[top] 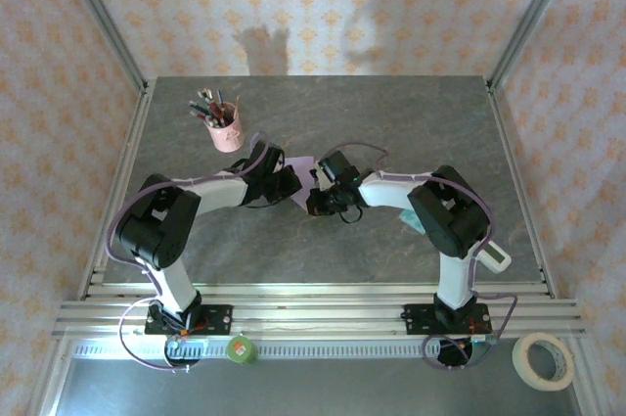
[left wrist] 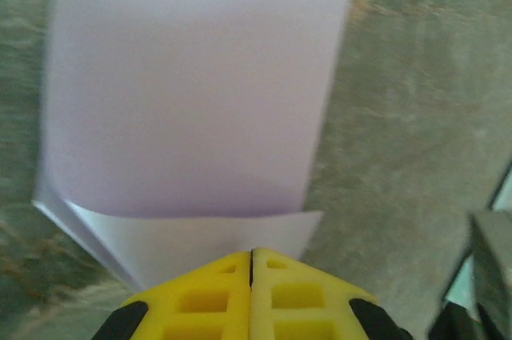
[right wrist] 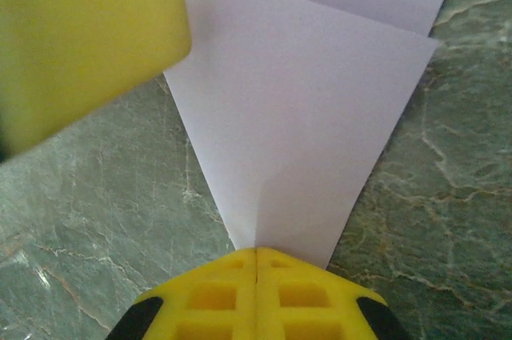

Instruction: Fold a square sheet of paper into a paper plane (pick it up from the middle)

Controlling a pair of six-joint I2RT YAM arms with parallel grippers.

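Note:
The pale lilac square sheet of paper lies folded at the middle of the table, between my two grippers. In the left wrist view it is a wide folded panel with a lighter flap at its near edge, and my left gripper is shut over that flap. In the right wrist view the paper narrows to a triangular point with a faint centre crease. My right gripper is shut on that tip. A yellow finger of the left gripper is over the paper's far left corner. From above, the left gripper and right gripper almost meet.
A pink pen cup stands behind the left arm. A teal-and-white packet lies under the right arm, with a white device near the right edge. A tape roll and a green object sit in front of the rail.

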